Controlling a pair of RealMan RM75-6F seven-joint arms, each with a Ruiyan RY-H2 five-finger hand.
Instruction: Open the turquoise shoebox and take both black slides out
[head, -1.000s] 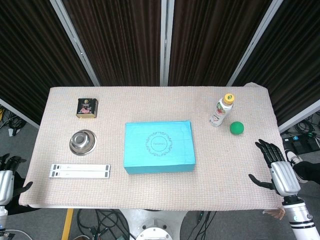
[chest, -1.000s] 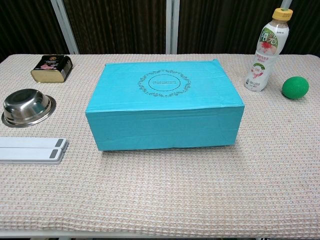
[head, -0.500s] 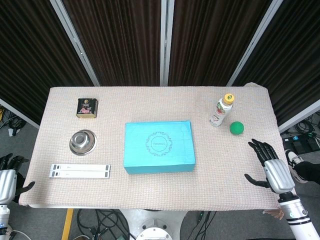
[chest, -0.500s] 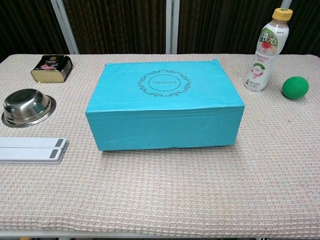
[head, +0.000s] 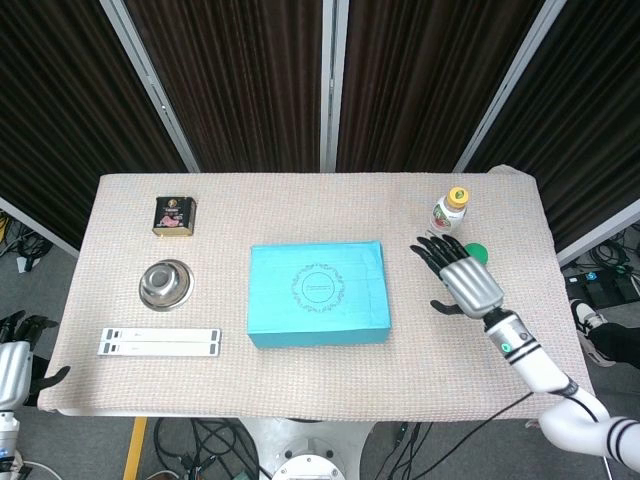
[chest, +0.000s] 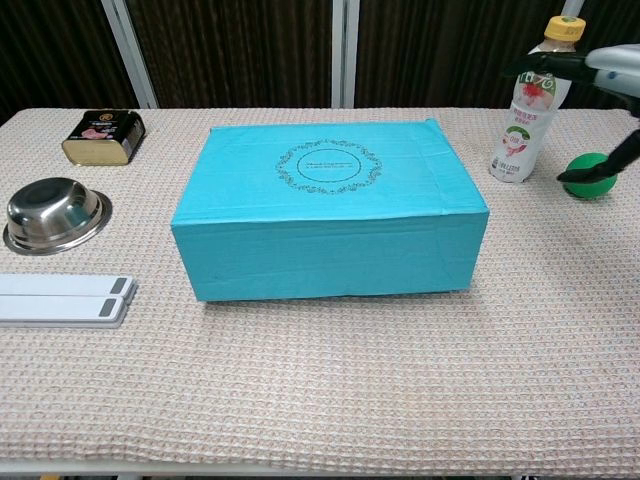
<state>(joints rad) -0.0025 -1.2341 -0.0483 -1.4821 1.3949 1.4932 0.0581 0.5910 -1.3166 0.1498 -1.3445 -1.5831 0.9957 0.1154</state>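
Turquoise shoebox (head: 318, 294) sits shut mid-table, right hand (head: 466, 279) hovering empty and spread just right of it, so I'd hook fingertips under the lid edge and lift straight, avoiding the bottle (head: 446, 218).

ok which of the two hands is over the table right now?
The right hand, open with fingers spread, above the cloth between the turquoise shoebox and the green ball. The left hand sits off the table's near-left corner.
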